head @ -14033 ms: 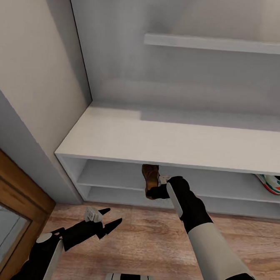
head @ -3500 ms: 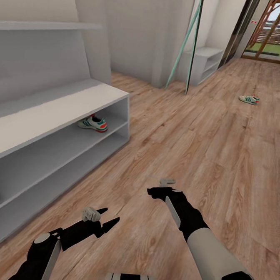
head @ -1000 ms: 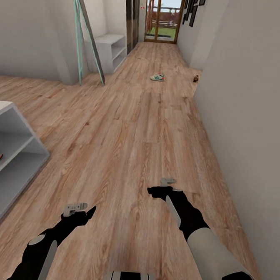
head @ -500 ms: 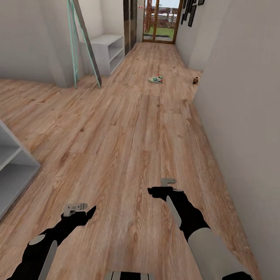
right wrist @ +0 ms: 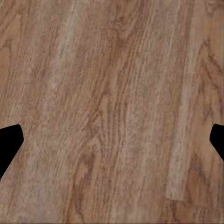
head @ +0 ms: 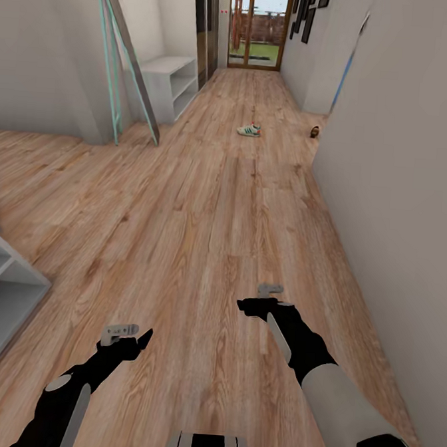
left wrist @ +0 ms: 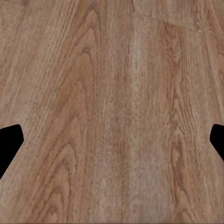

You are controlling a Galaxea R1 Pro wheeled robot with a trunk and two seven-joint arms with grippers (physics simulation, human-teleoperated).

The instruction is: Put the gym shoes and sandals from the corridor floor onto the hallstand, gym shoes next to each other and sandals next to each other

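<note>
Your left pincer (head: 128, 333) and right pincer (head: 263, 298) are both hanging spread and empty; the gym shoe (head: 249, 130) is lying crosswise on the corridor floor (head: 204, 215) far ahead, a sandal (head: 314, 131) to the right of it.

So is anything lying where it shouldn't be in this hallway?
Yes. One gym shoe sits alone in the middle of the corridor floor, far down the hall. A small brown thing, probably a sandal, lies by the right wall beside it. Both belong on the rack.

Even, bright, nearly shadowless rendered light, brightest at the far glass door (head: 258, 26); distant detail is soft, and the wood grain between the jaws slightly blurred
</note>
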